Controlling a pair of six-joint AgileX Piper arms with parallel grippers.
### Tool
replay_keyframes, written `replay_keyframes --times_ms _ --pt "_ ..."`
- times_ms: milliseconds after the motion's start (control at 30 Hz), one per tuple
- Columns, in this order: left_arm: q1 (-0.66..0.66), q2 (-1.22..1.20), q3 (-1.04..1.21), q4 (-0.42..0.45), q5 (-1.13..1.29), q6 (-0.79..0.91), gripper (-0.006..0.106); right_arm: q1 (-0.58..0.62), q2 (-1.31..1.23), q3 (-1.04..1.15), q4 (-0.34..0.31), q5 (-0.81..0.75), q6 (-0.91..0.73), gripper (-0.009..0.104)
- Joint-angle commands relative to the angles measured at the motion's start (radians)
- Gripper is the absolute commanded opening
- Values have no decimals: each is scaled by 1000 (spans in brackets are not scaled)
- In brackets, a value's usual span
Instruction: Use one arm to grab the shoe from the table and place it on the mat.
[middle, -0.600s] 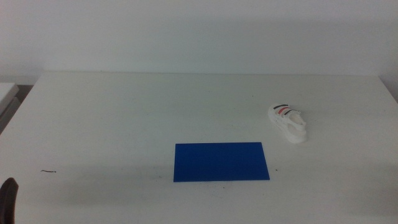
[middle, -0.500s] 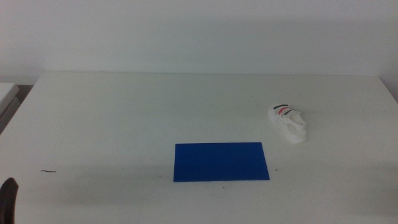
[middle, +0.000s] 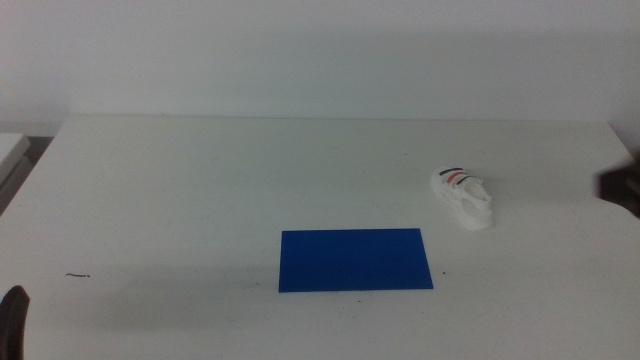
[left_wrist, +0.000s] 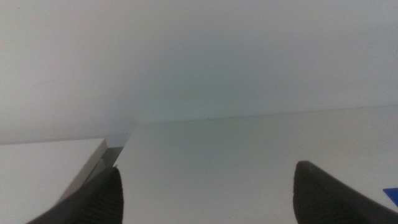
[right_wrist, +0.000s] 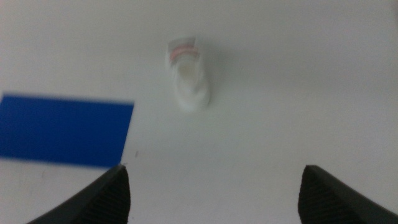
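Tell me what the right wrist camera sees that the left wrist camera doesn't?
Only the right wrist view shows the shoe lying on the table, apart from the mat, whose wide blue face is visible. Only the left wrist view shows the table's far edge and a second white surface beside it. Both show white tabletop, an open gripper, right and left, and some blue mat.
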Motion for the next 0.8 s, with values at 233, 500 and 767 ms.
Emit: replay_keyframes --times_ms 233,500,767 --pt "0 5 0 -4 -13 -1 94 105 655 -582 -51 338 -112 90" --pt "0 5 0 -4 -13 -1 94 139 967 -773 -78 267 -200 90" --pt "0 5 0 -4 -13 -1 94 139 1125 -783 -116 134 -161 90"
